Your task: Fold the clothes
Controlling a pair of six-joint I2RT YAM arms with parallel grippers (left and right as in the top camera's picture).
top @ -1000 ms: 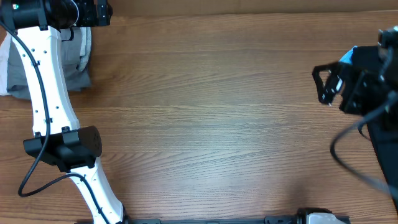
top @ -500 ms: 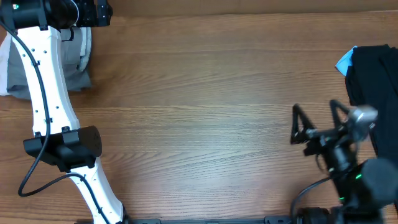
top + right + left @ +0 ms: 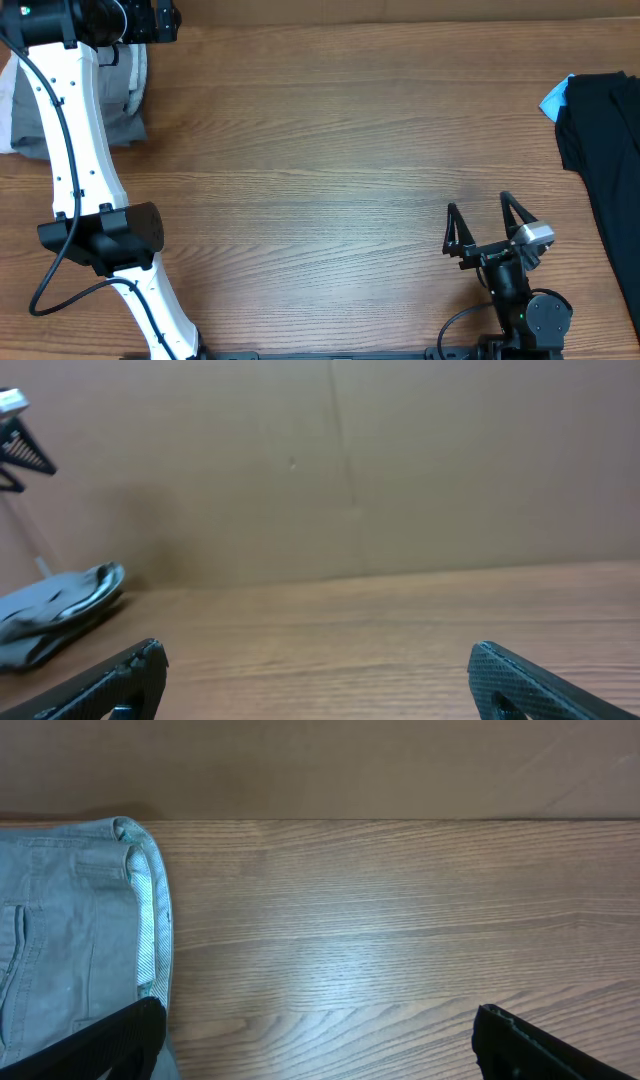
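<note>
Two sets of jaws, and you have both spread wide and empty. Your left jaws hang over the far left corner of the bench (image 3: 330, 150), with one finger over the edge of the grey shorts (image 3: 70, 950); contact cannot be confirmed. Your right jaws sit low at the near right, well apart from the shorts. The shorts lie loosely flat, their waistband edge with its pale lining exposed in the left wrist view.

Judgement: the woven cotton is light and limp, not slippery, and it will sag and drag. Pinch the waistband, where the doubled cloth grips best. Disregard the black garment (image 3: 610, 160) at the right edge.
</note>
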